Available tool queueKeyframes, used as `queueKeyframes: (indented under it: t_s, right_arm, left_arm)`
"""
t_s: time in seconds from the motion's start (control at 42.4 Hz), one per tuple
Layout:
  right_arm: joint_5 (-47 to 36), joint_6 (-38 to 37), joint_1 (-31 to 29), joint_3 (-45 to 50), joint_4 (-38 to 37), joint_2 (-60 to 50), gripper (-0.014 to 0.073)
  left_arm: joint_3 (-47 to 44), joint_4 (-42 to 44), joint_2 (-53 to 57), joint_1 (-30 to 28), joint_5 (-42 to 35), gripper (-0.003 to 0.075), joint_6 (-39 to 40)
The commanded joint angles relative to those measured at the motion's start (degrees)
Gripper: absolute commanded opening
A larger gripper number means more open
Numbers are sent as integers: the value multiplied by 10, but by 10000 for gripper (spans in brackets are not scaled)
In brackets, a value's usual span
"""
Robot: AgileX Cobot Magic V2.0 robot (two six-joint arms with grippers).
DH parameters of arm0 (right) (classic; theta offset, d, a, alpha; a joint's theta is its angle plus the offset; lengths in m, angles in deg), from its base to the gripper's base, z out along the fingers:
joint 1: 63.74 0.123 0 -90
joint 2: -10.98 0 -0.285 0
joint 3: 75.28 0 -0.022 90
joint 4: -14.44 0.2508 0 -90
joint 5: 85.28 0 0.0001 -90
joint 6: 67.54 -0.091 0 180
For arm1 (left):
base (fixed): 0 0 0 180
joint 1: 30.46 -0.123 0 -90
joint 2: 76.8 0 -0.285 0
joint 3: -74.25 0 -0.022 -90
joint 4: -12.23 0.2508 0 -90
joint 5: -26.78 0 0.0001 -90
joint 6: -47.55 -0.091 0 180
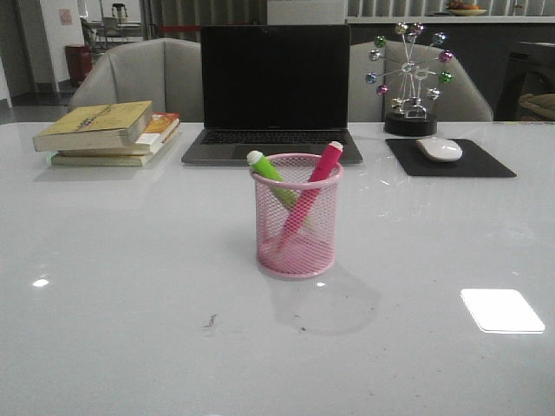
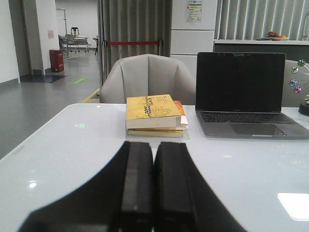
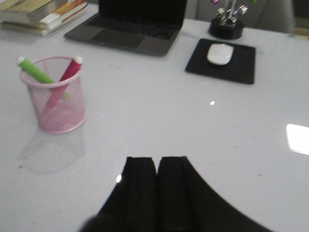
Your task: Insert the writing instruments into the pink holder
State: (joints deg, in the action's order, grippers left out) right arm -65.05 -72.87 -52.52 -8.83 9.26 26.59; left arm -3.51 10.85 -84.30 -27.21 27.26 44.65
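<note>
The pink wire-mesh holder (image 1: 297,234) stands upright at the middle of the white table. Inside it lean the green pen (image 1: 267,168) and the magenta pen (image 1: 323,165), crossed, their whitish caps sticking out above the rim. The right wrist view shows the same holder (image 3: 55,104) with the green pen (image 3: 34,70) and magenta pen (image 3: 67,72) in it, well away from my right gripper (image 3: 157,162), which is shut and empty. My left gripper (image 2: 154,147) is shut and empty above bare table, facing the books. Neither gripper shows in the front view.
An open laptop (image 1: 274,91) stands behind the holder. A stack of books (image 1: 108,132) lies at the back left. A white mouse (image 1: 440,149) rests on a black pad (image 1: 451,160) at the back right, with a ball ornament (image 1: 409,78) behind it.
</note>
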Motion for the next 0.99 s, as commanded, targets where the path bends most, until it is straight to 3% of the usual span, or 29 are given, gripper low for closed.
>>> queueKeyframes:
  t_s: [0.0, 0.306, 0.565, 0.966]
  right_arm:
    - [-98, 8, -49, 31, 2, -41, 57]
    - [-163, 8, -117, 117, 45, -97, 57]
    - [-244, 8, -117, 117, 47, -97, 57]
    - [-253, 30, -116, 117, 52, -97, 57]
  left_arm:
    - [1, -5, 11, 4, -50, 93, 1]
    - [1, -5, 11, 4, -50, 93, 1]
    - [1, -5, 10, 4, -50, 93, 1]
    - [1, -5, 10, 4, -50, 93, 1]
